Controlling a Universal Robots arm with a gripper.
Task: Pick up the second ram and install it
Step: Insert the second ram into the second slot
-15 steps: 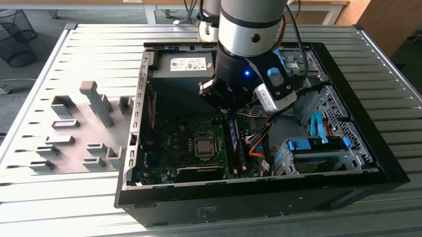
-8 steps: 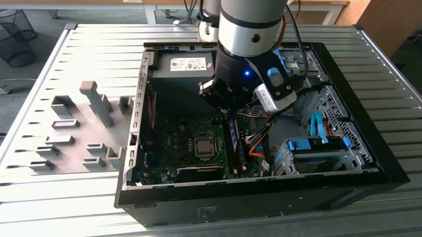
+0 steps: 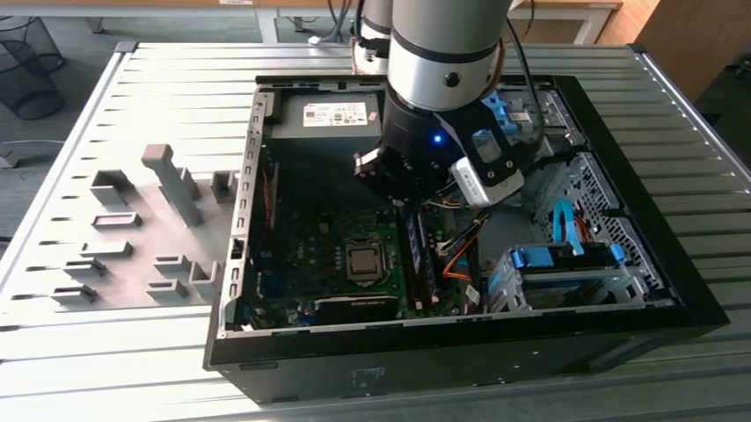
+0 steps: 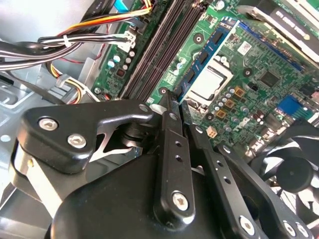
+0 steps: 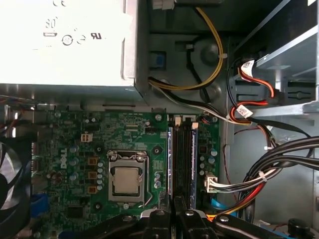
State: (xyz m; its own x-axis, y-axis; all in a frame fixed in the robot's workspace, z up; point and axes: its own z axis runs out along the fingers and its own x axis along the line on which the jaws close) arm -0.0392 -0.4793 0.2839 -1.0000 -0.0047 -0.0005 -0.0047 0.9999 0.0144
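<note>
1. The gripper (image 4: 175,102) hangs inside the open computer case (image 3: 657,264), its fingers (image 4: 169,144) pressed together on the second ram (image 4: 207,55), edge-on.
2. The stick sits over the memory slots (image 5: 182,154), beside the processor socket (image 5: 127,179).
3. Judgement: keep the stick level and parallel to its slot, pressing evenly.

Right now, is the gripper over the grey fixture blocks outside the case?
No. In the exterior view the gripper hangs inside the open computer case, above the motherboard; the grey fixture blocks lie apart.
</note>
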